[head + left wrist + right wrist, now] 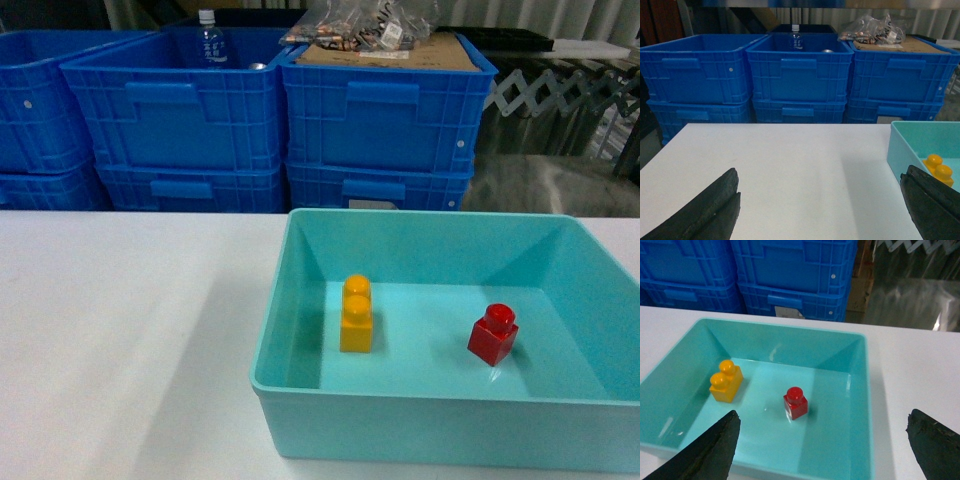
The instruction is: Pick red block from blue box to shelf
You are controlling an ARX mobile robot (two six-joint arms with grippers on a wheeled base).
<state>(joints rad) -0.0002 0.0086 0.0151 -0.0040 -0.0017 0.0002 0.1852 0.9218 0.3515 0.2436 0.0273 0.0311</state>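
Inside the blue box [300, 300], the red block [493, 335] sat right of a yellow brick [356, 314]; both grippers, left [822, 210] and right [822, 447], hung wide open, empty.

My head camera looks forward and down over the white table [120, 320] at the blue box [300, 300]. My left wrist view sits low, level, facing the stacked crates [800, 75]. My right wrist view looks at a shallow slant into the same box; all three share it.

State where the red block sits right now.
In the head view the red block stands on the floor of the blue box, in its right half, to the right of the yellow brick and apart from it.
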